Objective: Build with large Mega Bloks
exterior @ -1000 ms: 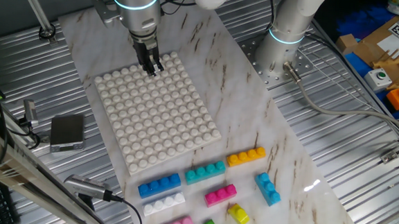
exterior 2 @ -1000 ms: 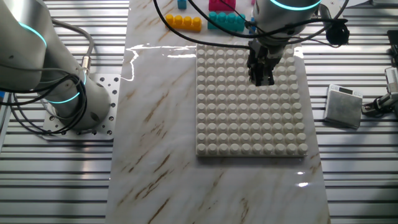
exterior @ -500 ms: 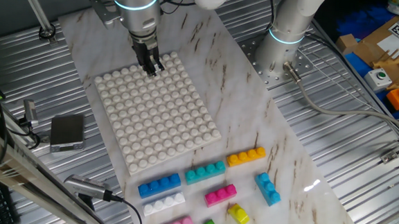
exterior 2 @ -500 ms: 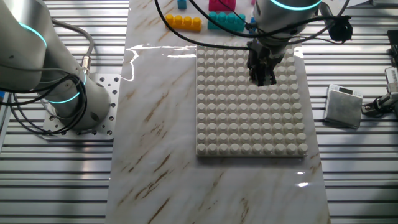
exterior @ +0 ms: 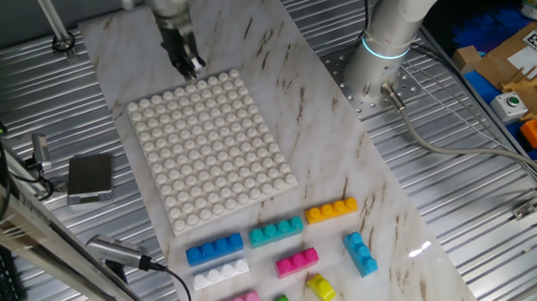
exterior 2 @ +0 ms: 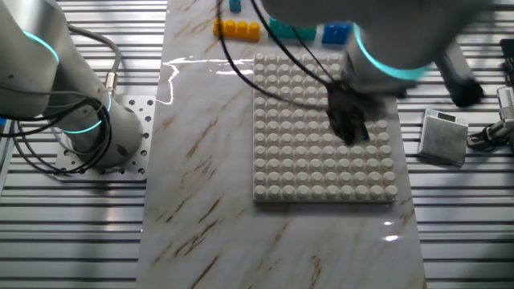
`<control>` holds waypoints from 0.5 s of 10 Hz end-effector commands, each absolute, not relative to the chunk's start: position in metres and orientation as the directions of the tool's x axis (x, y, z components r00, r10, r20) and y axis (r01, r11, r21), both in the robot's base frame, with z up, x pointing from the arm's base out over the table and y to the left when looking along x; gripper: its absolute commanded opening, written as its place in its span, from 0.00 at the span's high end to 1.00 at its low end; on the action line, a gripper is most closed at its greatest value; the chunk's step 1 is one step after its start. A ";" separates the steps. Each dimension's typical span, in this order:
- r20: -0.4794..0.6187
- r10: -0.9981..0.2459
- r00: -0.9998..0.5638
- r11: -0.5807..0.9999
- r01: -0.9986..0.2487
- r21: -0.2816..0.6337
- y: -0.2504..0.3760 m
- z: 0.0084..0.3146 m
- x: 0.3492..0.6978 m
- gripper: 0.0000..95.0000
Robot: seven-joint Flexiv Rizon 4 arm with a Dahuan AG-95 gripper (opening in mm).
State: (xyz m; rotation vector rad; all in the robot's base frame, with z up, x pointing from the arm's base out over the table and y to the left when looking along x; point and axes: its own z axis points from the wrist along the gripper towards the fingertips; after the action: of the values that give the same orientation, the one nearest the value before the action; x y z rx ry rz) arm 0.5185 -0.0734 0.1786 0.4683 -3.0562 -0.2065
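I see my gripper (exterior: 188,66) blurred above the far left edge of the white baseplate (exterior: 210,152); I cannot tell whether its fingers are closed, and nothing shows between them. The bricks lie loose on the marble past the plate's near edge: blue (exterior: 215,249), teal (exterior: 276,232), magenta (exterior: 296,261), orange (exterior: 331,210).

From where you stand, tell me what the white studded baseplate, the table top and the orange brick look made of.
White studded baseplate: likely moulded plastic, matte; uniform rounded studs.
Table top: marble-look slab or laminate, glossy; brown veins and bright glare.
Orange brick: likely plastic, smooth and slightly shiny; saturated colour, rounded studs.
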 end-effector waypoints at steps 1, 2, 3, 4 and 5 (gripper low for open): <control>0.035 -0.328 -0.944 0.938 -0.322 0.128 -0.081 0.180 0.519 1.00; 0.035 -0.333 -0.942 0.936 -0.326 0.130 -0.081 0.180 0.519 1.00; 0.034 -0.338 -0.941 0.934 -0.331 0.133 -0.081 0.180 0.519 1.00; 0.033 -0.341 -0.939 0.933 -0.334 0.135 -0.081 0.180 0.519 1.00; 0.035 -0.334 -0.942 0.935 -0.327 0.134 -0.081 0.180 0.519 1.00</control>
State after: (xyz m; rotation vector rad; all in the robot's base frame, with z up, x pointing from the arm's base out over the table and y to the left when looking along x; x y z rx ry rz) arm 0.5179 -0.0814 0.1797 0.5078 -3.0377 -0.1913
